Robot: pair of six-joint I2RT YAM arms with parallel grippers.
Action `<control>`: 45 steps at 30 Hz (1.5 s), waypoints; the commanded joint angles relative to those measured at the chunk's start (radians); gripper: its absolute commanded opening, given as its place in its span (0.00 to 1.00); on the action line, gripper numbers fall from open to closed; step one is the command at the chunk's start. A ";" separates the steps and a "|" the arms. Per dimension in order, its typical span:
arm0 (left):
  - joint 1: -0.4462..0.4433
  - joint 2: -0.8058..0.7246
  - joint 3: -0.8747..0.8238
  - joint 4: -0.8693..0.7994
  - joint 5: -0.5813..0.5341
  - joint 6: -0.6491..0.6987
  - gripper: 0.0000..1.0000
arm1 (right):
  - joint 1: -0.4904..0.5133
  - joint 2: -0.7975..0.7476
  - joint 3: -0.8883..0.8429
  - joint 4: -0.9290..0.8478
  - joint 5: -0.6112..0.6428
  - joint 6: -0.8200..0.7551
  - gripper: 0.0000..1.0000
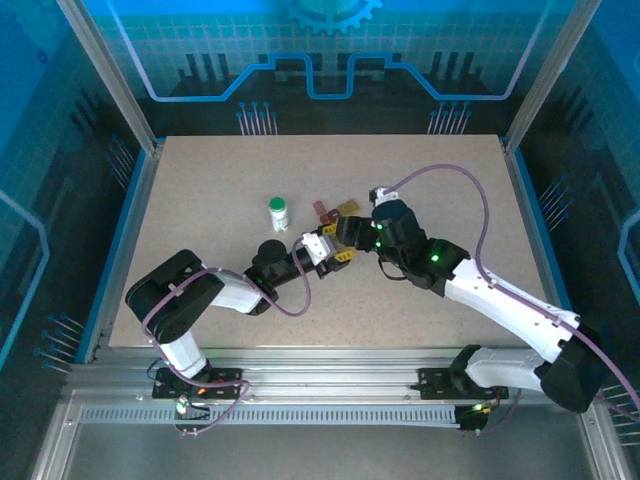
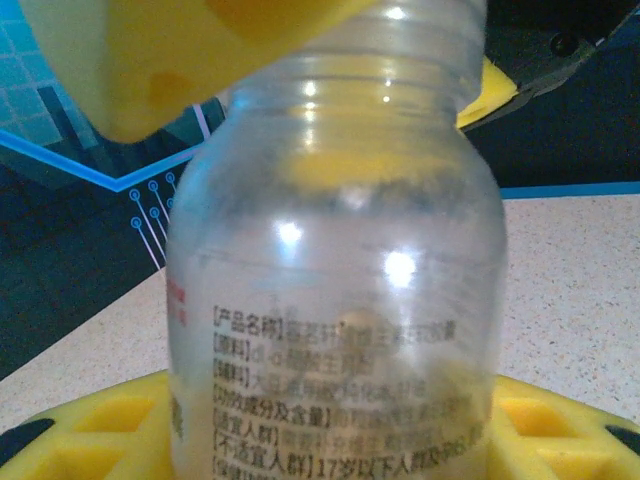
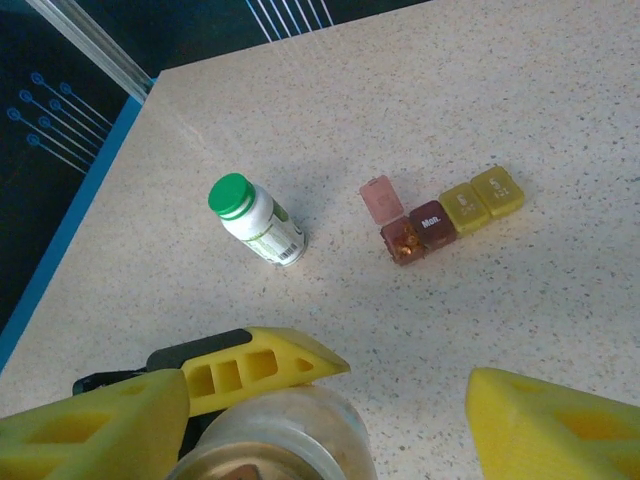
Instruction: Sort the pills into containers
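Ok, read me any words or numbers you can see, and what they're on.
"Mon." on the lid of the closed dark red pill box.
"产品名称", "原料", "不适宜人群", "17岁以下人群" on the label of the clear bottle; the rest is blurred.
Marks on the yellow pill boxes: too small to read.
Label on the green-capped bottle: too small to read.

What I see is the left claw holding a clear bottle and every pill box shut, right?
Not quite: the dark red box at the row's end stands open, lid up, in the right wrist view. The left claw does hold the clear bottle.
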 commanded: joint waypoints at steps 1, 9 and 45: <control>-0.003 0.011 0.021 0.083 0.010 -0.002 0.00 | -0.042 -0.013 0.053 -0.065 0.023 -0.040 0.76; -0.019 0.043 0.031 0.083 0.023 0.009 0.00 | -0.069 0.054 0.111 -0.059 -0.031 -0.064 0.78; 0.025 -0.029 -0.014 0.082 0.328 -0.101 0.00 | -0.372 -0.089 -0.029 0.004 -1.225 -1.325 0.66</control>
